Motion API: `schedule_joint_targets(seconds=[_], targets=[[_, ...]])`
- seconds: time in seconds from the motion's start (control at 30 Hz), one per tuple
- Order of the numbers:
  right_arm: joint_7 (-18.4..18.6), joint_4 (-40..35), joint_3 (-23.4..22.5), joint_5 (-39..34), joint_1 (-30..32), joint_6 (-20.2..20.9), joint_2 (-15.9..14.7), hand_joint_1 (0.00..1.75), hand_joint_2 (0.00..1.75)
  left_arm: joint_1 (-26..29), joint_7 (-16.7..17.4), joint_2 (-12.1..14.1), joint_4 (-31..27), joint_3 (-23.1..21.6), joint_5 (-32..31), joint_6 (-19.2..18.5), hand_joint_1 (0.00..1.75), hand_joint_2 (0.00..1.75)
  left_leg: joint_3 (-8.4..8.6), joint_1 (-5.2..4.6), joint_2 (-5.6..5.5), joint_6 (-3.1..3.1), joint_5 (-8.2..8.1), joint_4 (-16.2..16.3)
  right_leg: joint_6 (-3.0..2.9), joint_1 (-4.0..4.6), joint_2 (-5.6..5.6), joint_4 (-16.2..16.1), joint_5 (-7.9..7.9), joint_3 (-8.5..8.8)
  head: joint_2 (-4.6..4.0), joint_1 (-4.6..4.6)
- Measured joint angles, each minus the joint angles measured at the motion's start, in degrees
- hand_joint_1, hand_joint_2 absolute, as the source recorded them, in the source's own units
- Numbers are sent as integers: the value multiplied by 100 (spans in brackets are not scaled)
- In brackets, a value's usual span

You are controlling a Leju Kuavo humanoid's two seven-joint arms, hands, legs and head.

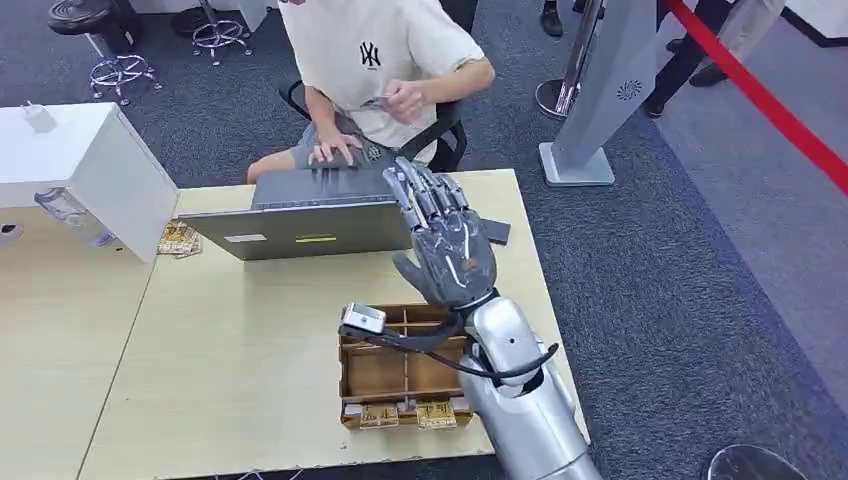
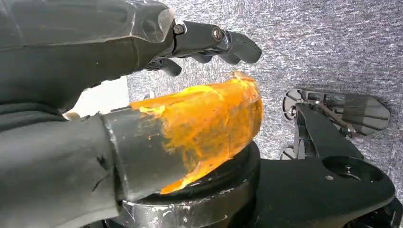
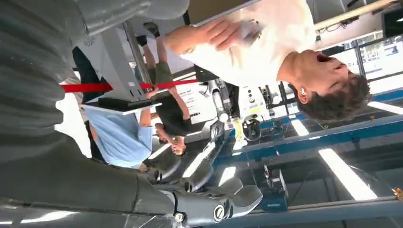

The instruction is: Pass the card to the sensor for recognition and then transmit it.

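Head view first: the right hand (image 1: 447, 240) is raised above the far right part of the wooden table (image 1: 230, 370), palm turned away from the camera, fingers stretched out and spread, nothing in it. Right behind the fingers sits a dark flat pad (image 1: 497, 231) on the table, looks like it could be the sensor, but I can't say for sure. Below the wrist there's a wooden divided tray (image 1: 385, 375) near the front edge of the table, with small gold-coloured packets (image 1: 400, 413) lined along its front compartments. A small silver box with a cable (image 1: 362, 319) is mounted on the right arm, hanging over the tray's back left corner. I can't pick out the card itself anywhere; could be in the person's hand, too small to tell. The person in a cream T-shirt (image 1: 375, 60) sits across the table behind an open grey laptop (image 1: 310, 215), one hand on the keyboard, the other lifted to the chest.

Left wrist view: the left hand (image 2: 142, 95) hangs over grey carpet, thumb smeared with orange, dark fingers (image 2: 223, 40) loosely extended, gripping nothing.

Right wrist view: the right hand's dark fingers (image 3: 209, 204) are spread wide, empty. Beyond them are the same person and a red barrier strap (image 3: 95, 87).
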Motion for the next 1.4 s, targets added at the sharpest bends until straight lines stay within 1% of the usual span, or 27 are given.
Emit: schedule_joint_targets(seconds=[0.1,0.2,0.3,0.47,0.63,0.67,0.7,0.73,0.77,0.8,0.83,0.9,0.93,1.0,1.03,1.07,1.1,1.17,1.2,1.23,1.27,1.3,1.33,1.37,1.4], targets=[[-127,-413,7,-335,334,-9,0,0,175,1,0,-2,0,-26,42,24,0,0,-1,0,0,0,-1,0,0,0,0,0,0,-1,0,0],[-306,-962,107,-847,709,-2,-50,0,175,1,0,-4,0,-29,70,66,0,0,-2,0,-1,1,-3,0,0,0,0,-1,-3,-2,0,2],[-385,-1508,208,-1137,1062,110,-109,0,175,0,0,-11,0,-31,86,94,0,0,-1,0,0,-1,-4,0,0,0,0,-1,-4,-3,0,0],[-437,-2355,308,-1405,1619,286,-203,0,175,2,-4,-48,39,-31,103,129,0,0,-2,0,0,-1,-4,0,0,0,0,-1,-3,-2,0,0],[-562,-2892,332,-1565,2074,551,-238,0,175,2,-37,-57,48,-29,110,162,0,0,-1,0,0,-1,-4,0,0,0,0,-1,-3,-2,0,0],[-592,-2966,345,-1567,2143,577,-238,3,175,1,-44,-57,48,-31,110,164,0,0,-1,0,0,-1,-4,0,0,0,0,-1,-3,-2,0,-2],[-621,-3022,363,-1558,2198,599,-238,12,175,1,-46,-57,48,-29,110,168,0,0,-1,0,1,-1,-4,0,0,0,0,-1,-3,-2,0,0],[-638,-3060,389,-1549,2250,630,-238,33,175,1,-46,-57,48,-29,112,170,0,0,-1,0,1,-1,-4,0,-1,0,0,-1,-3,-2,0,0],[-647,-3079,413,-1545,2289,647,-238,40,175,1,-48,-57,48,-29,112,170,0,0,-1,0,1,-1,-4,0,-1,0,0,-1,-3,-2,0,-2],[-658,-3088,428,-1545,2302,667,-240,79,175,1,-48,-57,48,-29,112,170,0,0,-1,0,2,-1,-4,0,-1,0,0,-1,-3,-2,0,0],[-656,-3095,437,-1543,2307,695,-245,98,175,1,-52,-57,48,-29,112,170,0,0,0,0,2,-1,-4,0,-1,0,0,-1,-3,-2,0,0],[-658,-3081,463,-1545,2305,741,-247,117,175,1,-63,-59,48,-29,112,170,0,0,0,0,3,-1,-4,0,-1,0,1,-1,-3,-2,0,0],[-658,-3064,477,-1545,2300,756,-254,140,175,1,-63,-59,48,-29,112,170,0,0,-1,0,2,-1,-4,0,-1,0,1,-1,-3,-2,0,0],[-660,-3033,490,-1545,2293,789,-258,147,175,1,-66,-63,48,-29,112,170,0,0,-1,0,2,-1,-4,0,-1,0,1,-1,-3,-1,0,0],[-660,-2998,505,-1560,2290,811,-258,143,175,1,-66,-66,48,-29,112,170,0,0,-1,0,2,-1,-4,0,0,0,1,-1,-3,-1,0,0],[-660,-2968,525,-1560,2285,820,-265,143,175,1,-68,-68,48,-29,112,170,0,0,-1,0,2,-1,-4,0,0,0,1,-1,-3,-1,0,0],[-660,-2944,540,-1554,2279,831,-273,131,175,0,-68,-72,48,-29,112,170,0,0,-1,0,2,-1,-4,0,0,0,1,-1,-3,-1,0,0],[-654,-2846,579,-1530,2261,876,-295,131,175,0,-70,-77,48,-29,112,170,0,0,-1,0,2,-1,-4,0,0,0,1,-1,-3,-1,0,0],[-647,-2802,588,-1528,2252,898,-304,77,175,0,-70,-81,48,-29,112,170,0,0,-1,0,2,-1,-4,0,0,0,1,-1,-3,-1,0,0],[-632,-2758,595,-1521,2246,931,-310,80,175,0,-70,-81,48,-29,112,170,0,0,-1,0,2,-1,-4,0,0,0,0,-1,-3,-1,0,0],[-610,-2717,603,-1508,2237,949,-321,113,175,0,-70,-83,48,-29,112,170,0,0,-1,0,2,-1,-4,0,0,0,0,-1,-3,-1,0,0],[-608,-2692,612,-1499,2232,953,-326,124,175,0,-70,-83,48,-29,112,173,0,0,-1,0,2,-1,-4,0,-1,0,0,-1,-3,-1,0,0],[-601,-2640,632,-1484,2216,979,-334,105,175,0,-70,-83,48,-29,112,173,0,0,-1,0,2,-1,-4,0,-1,0,0,-1,-3,-1,0,0],[-590,-2584,643,-1443,2202,1003,-343,105,175,-2,-70,-83,48,-29,112,173,0,0,-1,0,2,-1,-4,0,-1,0,0,-1,-3,-1,0,0],[-579,-2515,658,-1418,2188,1027,-354,93,175,-2,-70,-83,48,-29,112,173,0,0,-1,0,2,-1,-4,0,-1,0,0,-1,-3,-1,0,0]])
